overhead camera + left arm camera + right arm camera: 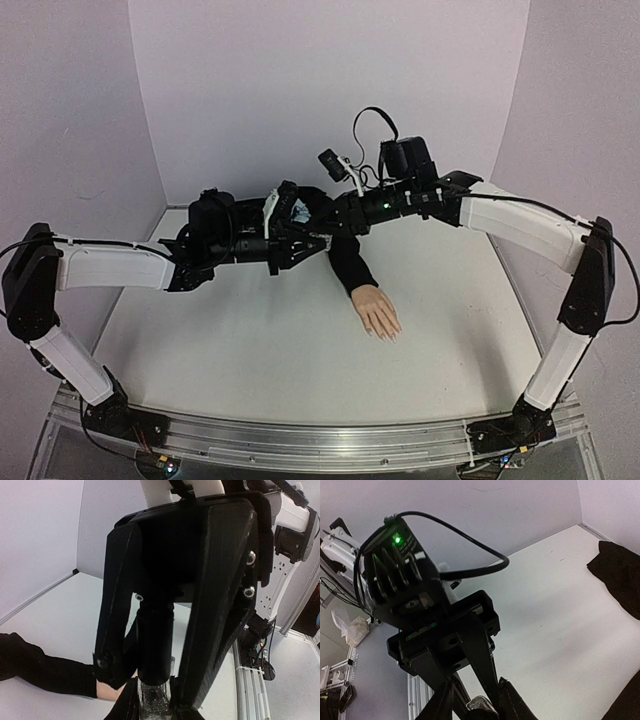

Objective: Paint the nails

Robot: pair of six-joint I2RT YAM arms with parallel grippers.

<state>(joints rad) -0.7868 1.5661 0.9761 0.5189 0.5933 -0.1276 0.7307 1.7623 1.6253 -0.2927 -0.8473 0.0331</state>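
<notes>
Since the left gripper [148, 692] is pressed tight on the bottle [152, 702], with the black cap [155, 640] lying up between the right gripper's fingers, the step in hand looks like opening the polish. The right gripper [479, 700] faces it at the bottom of its own view, fingers a little apart around something greyish. Whether it grips that thing or only flanks it, I cannot tell.

To do this well, the left grip should be firm on the glass while the right closes squarely on the cap and turns along the bottle's axis, not across it. A skewed pull could tip the bottle or smear the brush. The bottle is best held mouth-up, over bare table rather than over the sleeve [350, 265].

The nails [388, 335] are low and right of centre in the top view, on the hand [378, 312], which lies flat with its fingers pointing to the lower right. They are well apart from both grippers, which meet above the upper end of the sleeve.

The table [250, 350] is plain matte white, so a drip would show at once. Pale walls [330, 80] close it in at the back and on both sides, and a metal rail [300, 445] runs along the bottom edge.
</notes>
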